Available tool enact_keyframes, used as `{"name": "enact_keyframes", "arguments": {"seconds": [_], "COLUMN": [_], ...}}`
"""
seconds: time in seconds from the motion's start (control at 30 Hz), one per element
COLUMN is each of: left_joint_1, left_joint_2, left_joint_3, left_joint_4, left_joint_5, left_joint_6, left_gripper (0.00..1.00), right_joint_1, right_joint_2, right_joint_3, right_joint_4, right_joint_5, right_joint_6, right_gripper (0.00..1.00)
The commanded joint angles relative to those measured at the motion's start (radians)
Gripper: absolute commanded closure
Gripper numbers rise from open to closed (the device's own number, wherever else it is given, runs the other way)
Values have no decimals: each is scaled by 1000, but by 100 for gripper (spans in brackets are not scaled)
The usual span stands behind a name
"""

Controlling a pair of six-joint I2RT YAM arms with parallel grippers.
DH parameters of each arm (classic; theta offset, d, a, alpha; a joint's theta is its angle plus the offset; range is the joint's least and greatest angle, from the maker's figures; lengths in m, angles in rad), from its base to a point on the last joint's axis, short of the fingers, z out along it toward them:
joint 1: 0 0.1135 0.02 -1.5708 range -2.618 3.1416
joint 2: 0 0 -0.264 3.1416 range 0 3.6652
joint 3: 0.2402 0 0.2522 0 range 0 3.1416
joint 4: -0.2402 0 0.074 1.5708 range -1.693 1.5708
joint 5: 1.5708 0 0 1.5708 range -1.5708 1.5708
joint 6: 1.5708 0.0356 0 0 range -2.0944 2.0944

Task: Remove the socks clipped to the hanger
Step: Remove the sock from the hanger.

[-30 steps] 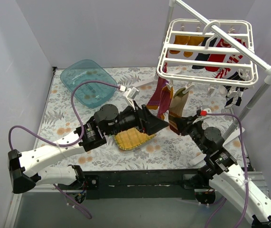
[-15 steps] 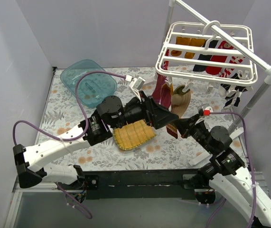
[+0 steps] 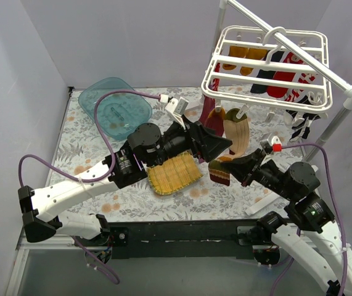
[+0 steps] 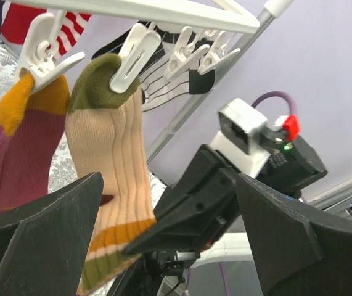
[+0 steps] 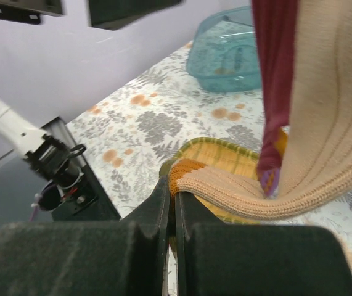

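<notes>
The white grid hanger (image 3: 268, 68) hangs at the upper right with several socks clipped under it. A tan ribbed sock (image 3: 237, 132) hangs from a white clip (image 4: 129, 61), next to a maroon sock with a mustard heel (image 4: 15, 154). My right gripper (image 3: 225, 169) is shut on the tan sock's orange band (image 5: 191, 176) and holds the sock bent toward me. My left gripper (image 3: 222, 147) is wide open and empty just below the clips, with the tan sock (image 4: 105, 179) and the right gripper (image 4: 206, 209) between its fingers.
A yellow woven mat (image 3: 172, 174) lies on the floral table under the left arm. A teal basin (image 3: 114, 108) stands at the back left. The white pole stand (image 3: 342, 117) slants along the right side. Purple cables loop over both arms.
My right gripper has drawn back toward the near right with the tan sock's lower end, bending the sock. My left gripper has risen a little toward the clips. The hanger has swung slightly.
</notes>
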Motion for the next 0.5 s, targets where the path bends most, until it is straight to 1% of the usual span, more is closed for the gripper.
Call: {"name": "enact_keyframes", "arguments": {"seconds": [0.0,0.07,0.2,0.27,0.37,0.47], "left_joint_1": [-2,-2,-2,-2,-2,-2], "left_joint_2": [-31,-51,-114,-168,-235,-270], "left_joint_3": [-46,-86,-176,-242,-299,-351], "left_joint_4": [-18,-52,-53,-46,-37,-29], "left_joint_5": [-16,-3,35,101,162,188], "left_joint_6": [7,-8,-13,0,32,73], "left_gripper": [13,17,23,24,25,25], "right_joint_1": [3,3,3,3,3,1], "right_joint_2": [-10,-19,-19,-13,2,24], "right_joint_3": [41,34,27,27,29,29], "right_joint_4": [64,87,107,122,147,182], "right_joint_5": [-189,-223,-232,-239,-258,-278], "right_joint_6": [5,14,30,37,54,76], "right_gripper": [99,99,99,99,99,99]}}
